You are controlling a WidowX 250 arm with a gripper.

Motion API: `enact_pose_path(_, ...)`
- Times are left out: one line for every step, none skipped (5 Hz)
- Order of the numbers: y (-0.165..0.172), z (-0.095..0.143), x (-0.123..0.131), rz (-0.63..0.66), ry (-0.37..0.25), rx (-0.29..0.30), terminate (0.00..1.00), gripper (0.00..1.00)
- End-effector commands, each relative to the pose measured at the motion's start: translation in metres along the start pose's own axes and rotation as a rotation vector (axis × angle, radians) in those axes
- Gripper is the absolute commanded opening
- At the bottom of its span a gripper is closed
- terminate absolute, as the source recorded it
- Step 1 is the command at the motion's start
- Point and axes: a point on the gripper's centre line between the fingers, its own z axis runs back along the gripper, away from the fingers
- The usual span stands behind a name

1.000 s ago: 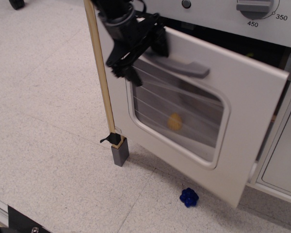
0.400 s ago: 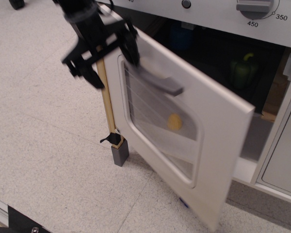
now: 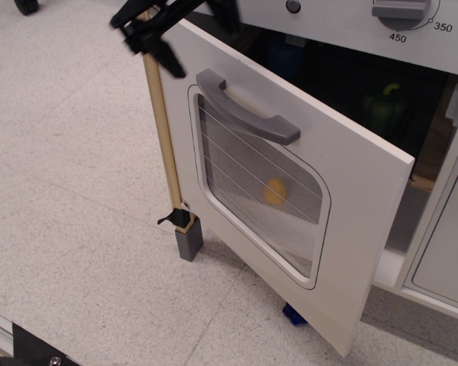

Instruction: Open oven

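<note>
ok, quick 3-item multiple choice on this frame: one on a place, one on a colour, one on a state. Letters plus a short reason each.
1. Where is the gripper?
A. at the door's top left corner
B. clamped on the bar handle
C. down on the floor

2. What colour is the handle?
A. red
B. grey
C. black

3. What state is the oven door in?
A. fully shut
B. swung partly open
C. removed

Key: 1 A, it sits up by the corner, clear of the handle. 2 B, the bar is plainly grey. 3 B, the dark interior with a green pepper shows behind the door.

Your gripper [image 3: 172, 30] is cropped above the oven [image 3: 282, 198] door; a blue object [image 3: 291, 313] sits half-hidden below it.
</note>
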Motion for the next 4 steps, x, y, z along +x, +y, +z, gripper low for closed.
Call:
enact_pose_path(-0.025,-0.024,-0.033,0.081,0.023,0.112,0.00,1.00)
enact_pose_path(-0.017,-0.039,-0.052,0.078,-0.040,0.149,0.00,1.00)
enact_pose_path(0.000,-0.047,-0.052,0.070,-0.068,0.195,0.00,1.00)
enact_pose_path(0.020,-0.054,-0.044,0.051,-0.092,0.221,0.00,1.00)
